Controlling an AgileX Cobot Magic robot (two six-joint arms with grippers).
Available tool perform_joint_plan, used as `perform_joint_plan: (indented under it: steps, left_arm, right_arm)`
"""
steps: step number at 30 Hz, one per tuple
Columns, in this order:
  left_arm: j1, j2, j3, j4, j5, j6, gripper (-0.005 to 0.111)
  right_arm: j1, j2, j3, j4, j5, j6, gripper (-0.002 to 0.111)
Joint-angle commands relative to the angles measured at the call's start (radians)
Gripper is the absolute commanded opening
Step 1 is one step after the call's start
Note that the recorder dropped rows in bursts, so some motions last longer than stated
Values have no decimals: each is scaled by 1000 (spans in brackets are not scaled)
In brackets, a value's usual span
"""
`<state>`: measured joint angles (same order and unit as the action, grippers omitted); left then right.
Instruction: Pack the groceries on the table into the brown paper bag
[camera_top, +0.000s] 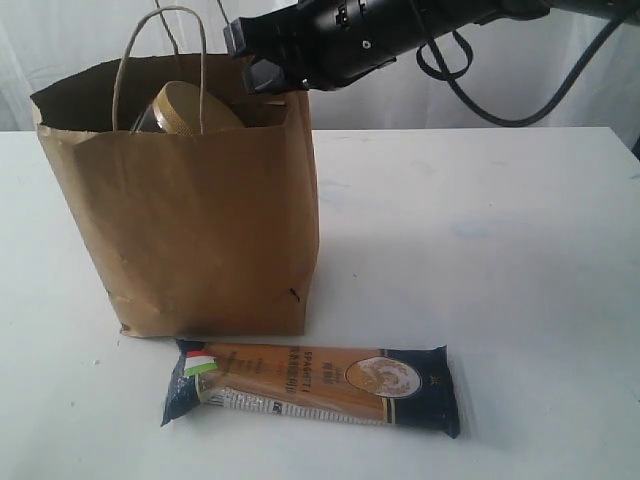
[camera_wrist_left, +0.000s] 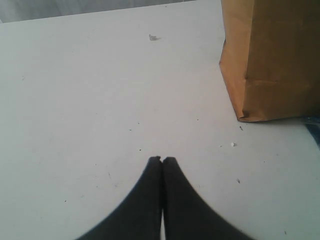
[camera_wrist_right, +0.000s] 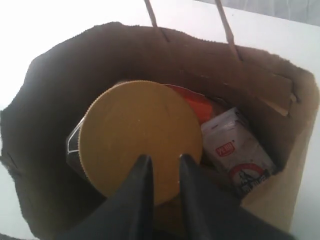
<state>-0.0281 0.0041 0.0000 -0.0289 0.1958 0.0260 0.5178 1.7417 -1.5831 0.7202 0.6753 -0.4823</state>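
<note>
Your bag (camera_top: 200, 230) stands upright on the table (camera_top: 520, 240). It's kraft brown and creased down the sides, with twisted loop handles sticking up. The jar (camera_wrist_right: 142, 140) with the gold ribbed lid is inside, tilted, and its lid shows over the front rim in the exterior view. Next to it is the small white carton (camera_wrist_right: 237, 152) with red and blue print, wedged against the bag wall. An orange thing (camera_wrist_right: 197, 102) sits behind the jar, mostly hidden, so I can't tell what it is. The bottom of the bag is too dark to make out.

The spaghetti pack (camera_top: 315, 385), navy ends and orange middle, lies flat on the table just in front of the bag.

Your right gripper (camera_wrist_right: 161, 165) hangs over the bag mouth, fingers a little apart with nothing between them. Your left gripper (camera_wrist_left: 162, 160) is well above bare table near the bag, tips pressed together, empty.
</note>
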Motion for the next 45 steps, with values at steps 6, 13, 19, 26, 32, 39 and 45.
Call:
perform_joint_plan:
  steps: [6,13,19,26,32,39,45]
  left_arm:
    - [-7,-4,0,0,0,1,0]
    - [-7,-4,0,0,0,1,0]
    - [-7,-4,0,0,0,1,0]
    - [-7,-4,0,0,0,1,0]
    - [-7,-4,0,0,0,1,0]
    - [-7,-4,0,0,0,1,0]
    - [-7,-4,0,0,0,1,0]
  right_arm:
    - [1,-31,-8,1,66,4,15]
    - [2,-180,-9,-110,99,-11,0]
    - [36,-269,-9,-212,208,-11,0]
    - [144,-358,87,-369,202,57,0]
    - [238,-388,272,-430,127,102,0]
    - [325,-388,511,-460,-2,102,0]
    - [358,-388,637,-462,10,106,0]
